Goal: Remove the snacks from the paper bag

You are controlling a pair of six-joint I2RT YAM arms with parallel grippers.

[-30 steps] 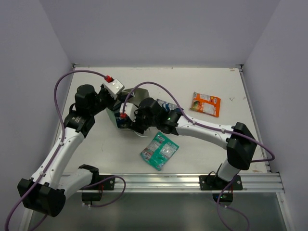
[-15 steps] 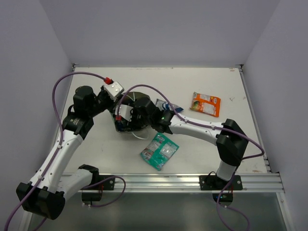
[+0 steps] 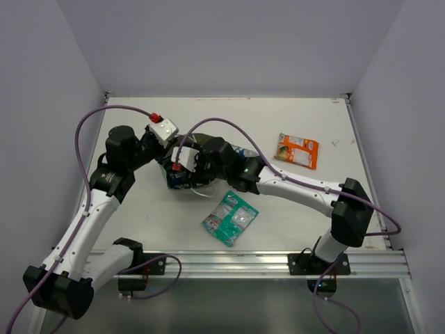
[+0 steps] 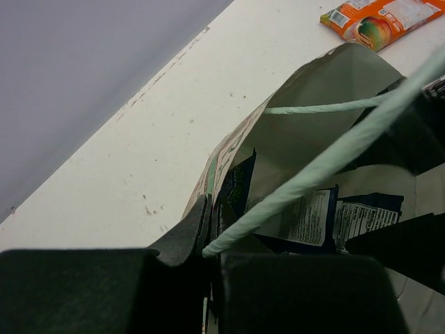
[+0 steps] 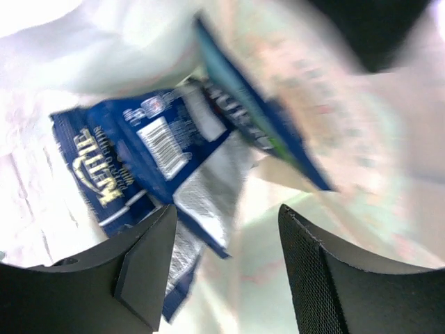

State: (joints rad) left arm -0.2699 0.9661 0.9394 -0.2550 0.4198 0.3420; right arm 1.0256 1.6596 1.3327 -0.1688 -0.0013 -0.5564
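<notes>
The green paper bag (image 3: 174, 179) stands upright with its mouth up. My left gripper (image 3: 165, 147) is shut on the bag's rim (image 4: 221, 156), next to a loop handle (image 4: 327, 158), and holds the mouth open. My right gripper (image 3: 190, 165) is open inside the bag, its jaws apart (image 5: 229, 261) over blue-and-white packets (image 5: 135, 156) on the whitish lining. The same packets show in the left wrist view (image 4: 306, 221). An orange packet (image 3: 297, 150) and a teal-green packet (image 3: 230, 217) lie on the table. Another blue packet (image 3: 243, 151) shows behind the right arm.
The white table (image 3: 292, 118) ends in walls at the back and both sides, with a metal rail (image 3: 278, 263) along the near edge. Purple cables (image 3: 94, 122) loop over both arms. The orange packet also shows in the left wrist view (image 4: 379, 17).
The right arm pushed further left into the bag, then drew back slightly to the right, gripper still inside. The left gripper keeps its hold on the rim and has barely moved.
</notes>
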